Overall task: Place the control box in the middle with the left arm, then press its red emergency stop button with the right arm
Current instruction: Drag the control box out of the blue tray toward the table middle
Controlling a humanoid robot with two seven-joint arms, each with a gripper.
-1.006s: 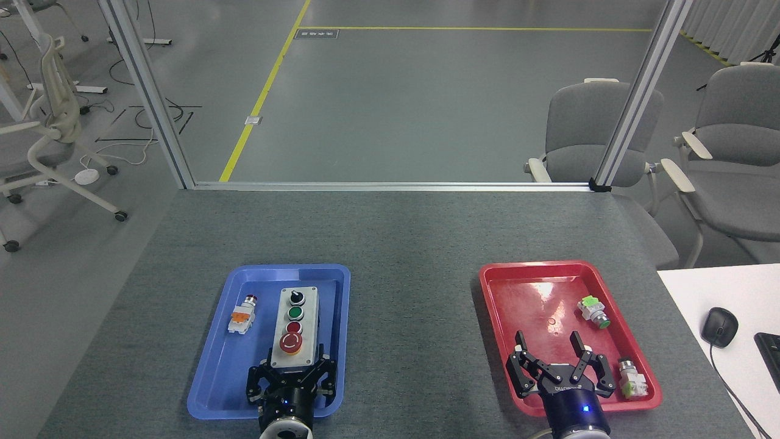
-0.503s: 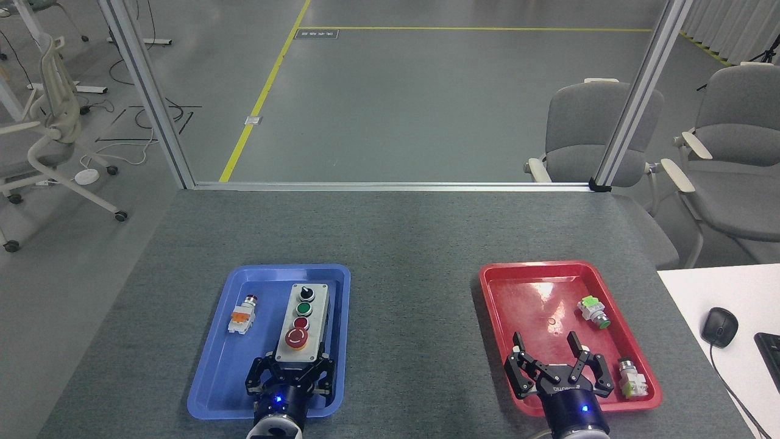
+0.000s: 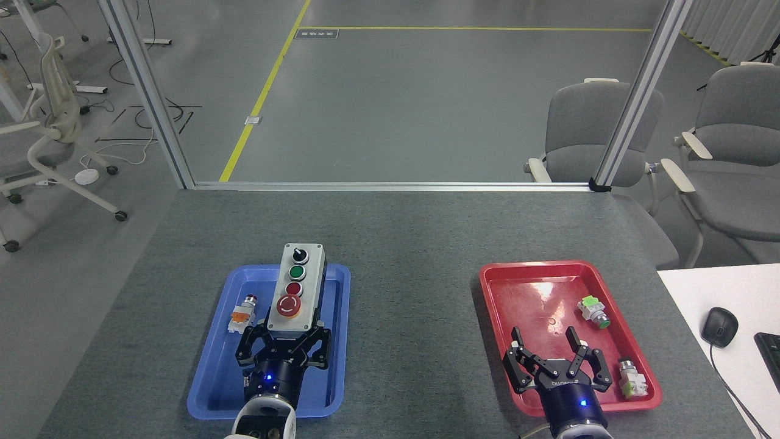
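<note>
Our left gripper (image 3: 284,337) pinches control box (image 3: 295,288) by near end, box held over blue tray (image 3: 210,372), emergency stop button (image 3: 289,306) nearest fingers. At 3 o'clock, our right gripper (image 3: 546,349) hovers over red tray (image 3: 518,286), fingers spread, empty.

A grey floor (image 3: 426,103) with yellow lines (image 3: 262,97) stretches beyond the counter's far edge; grey chairs (image 3: 585,134) stand right, a white chair (image 3: 42,134) left.

2 trays (image 3: 210,390) (image 3: 493,292), 1 control box (image 3: 297,286), 3 loose push-btns (image 3: 242,316) (image 3: 593,311) (image 3: 631,378)
</note>
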